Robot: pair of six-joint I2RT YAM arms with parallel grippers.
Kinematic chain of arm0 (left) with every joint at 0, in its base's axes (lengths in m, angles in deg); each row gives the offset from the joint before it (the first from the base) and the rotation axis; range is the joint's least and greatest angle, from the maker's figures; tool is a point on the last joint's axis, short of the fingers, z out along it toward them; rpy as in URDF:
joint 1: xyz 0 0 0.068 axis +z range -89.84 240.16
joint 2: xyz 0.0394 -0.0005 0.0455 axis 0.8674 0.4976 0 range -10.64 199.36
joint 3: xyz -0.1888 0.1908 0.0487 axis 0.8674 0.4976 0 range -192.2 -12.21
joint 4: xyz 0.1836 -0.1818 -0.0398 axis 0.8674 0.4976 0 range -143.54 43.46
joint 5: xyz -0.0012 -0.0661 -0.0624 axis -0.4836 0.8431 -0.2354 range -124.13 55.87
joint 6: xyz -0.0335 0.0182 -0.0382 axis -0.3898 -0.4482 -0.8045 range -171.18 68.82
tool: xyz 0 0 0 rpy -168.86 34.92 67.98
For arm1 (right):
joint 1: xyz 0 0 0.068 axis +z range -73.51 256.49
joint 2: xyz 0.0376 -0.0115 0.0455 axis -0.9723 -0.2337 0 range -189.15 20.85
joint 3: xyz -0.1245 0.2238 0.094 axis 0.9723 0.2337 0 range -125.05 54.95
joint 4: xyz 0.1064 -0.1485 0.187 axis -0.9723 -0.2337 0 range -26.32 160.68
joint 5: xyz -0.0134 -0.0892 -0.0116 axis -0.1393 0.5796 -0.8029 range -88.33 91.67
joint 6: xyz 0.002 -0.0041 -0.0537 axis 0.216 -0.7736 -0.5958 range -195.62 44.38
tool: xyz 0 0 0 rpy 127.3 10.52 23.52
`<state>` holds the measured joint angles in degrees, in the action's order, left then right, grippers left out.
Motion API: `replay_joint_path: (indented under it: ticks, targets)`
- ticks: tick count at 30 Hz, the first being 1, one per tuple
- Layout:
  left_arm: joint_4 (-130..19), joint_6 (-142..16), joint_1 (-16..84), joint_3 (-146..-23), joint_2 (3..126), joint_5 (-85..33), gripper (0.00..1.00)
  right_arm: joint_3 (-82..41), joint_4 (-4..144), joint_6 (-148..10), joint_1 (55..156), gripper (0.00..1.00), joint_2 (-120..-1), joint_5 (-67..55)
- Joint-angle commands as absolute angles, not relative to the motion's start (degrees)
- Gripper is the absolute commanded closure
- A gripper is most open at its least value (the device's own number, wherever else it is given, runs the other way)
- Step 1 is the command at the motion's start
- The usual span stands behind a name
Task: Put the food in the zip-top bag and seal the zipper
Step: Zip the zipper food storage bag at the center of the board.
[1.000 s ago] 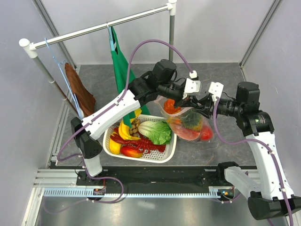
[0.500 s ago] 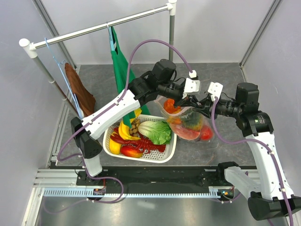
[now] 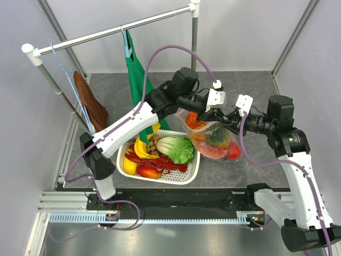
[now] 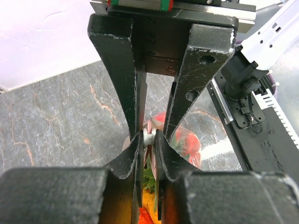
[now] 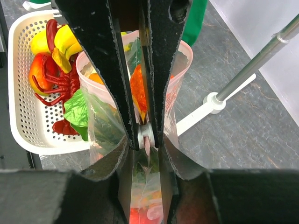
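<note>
In the top view, my left tool (image 3: 212,110) and my right tool (image 3: 228,119) meet close together above the table (image 3: 240,85), both at the mouth of the zip-top bag (image 3: 205,140). The bag hangs below them, just right of the white basket (image 3: 195,169), with red, orange and green food (image 3: 219,151) inside it. I cannot tell if its bottom touches the table. More toys lie in the basket, among them a lettuce (image 3: 176,149) and bananas (image 3: 141,150).

In the left wrist view, my left tool (image 4: 148,139) is narrow and pinches the upper edge of the bag (image 4: 187,145).

In the right wrist view, my right tool (image 5: 145,136) is narrow too and grips the bag at the pale pink zipper (image 5: 187,52). Beyond the fingertips the mouth stands open.
</note>
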<state>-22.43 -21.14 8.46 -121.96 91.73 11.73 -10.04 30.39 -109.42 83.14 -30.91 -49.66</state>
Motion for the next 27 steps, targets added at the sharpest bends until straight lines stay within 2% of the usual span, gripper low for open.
replay_joint_path:
  ticks: [1, 2, 6, 8, 14, 15, 17, 18, 27]
  targets:
    - [-23.83, -21.65, 9.45, -121.89, 87.36, 15.61, 0.97, -9.3, 31.4, -109.63, 82.9, 0.54, -30.56, -47.37]
    - [-23.83, -21.73, 9.45, -121.98, 87.36, 16.4, 0.98, -9.04, 31.57, -109.37, 82.99, 0.5, -30.65, -47.54]
    - [-23.92, -22.7, 9.45, -122.95, 87.71, 17.37, 0.98, -8.77, 32.01, -109.02, 82.99, 0.46, -30.74, -48.16]
    - [-23.83, -22.61, 9.45, -122.95, 87.8, 17.37, 0.98, -8.95, 32.45, -109.02, 82.99, 0.5, -30.74, -48.33]
    - [-23.92, -23.14, 9.45, -123.04, 88.06, 17.81, 0.98, -8.51, 37.28, -104.63, 82.99, 0.53, -31.0, -50.44]
    - [-23.92, -23.05, 9.45, -123.04, 88.06, 17.81, 0.98, -8.51, 38.16, -102.97, 82.99, 0.64, -31.18, -50.71]
    - [-23.83, -22.97, 9.45, -122.77, 87.98, 16.94, 0.96, -8.86, 39.3, -102.77, 82.99, 0.97, -31.79, -51.15]
    - [-23.66, -22.71, 9.45, -122.51, 87.98, 16.15, 0.95, -8.95, 39.39, -102.6, 82.99, 1.0, -31.79, -50.63]
    - [-19.09, -17.26, 11.47, -120.05, 86.4, 9.46, 0.96, -7.54, 38.08, -104.27, 82.81, 1.0, -27.84, -49.39]
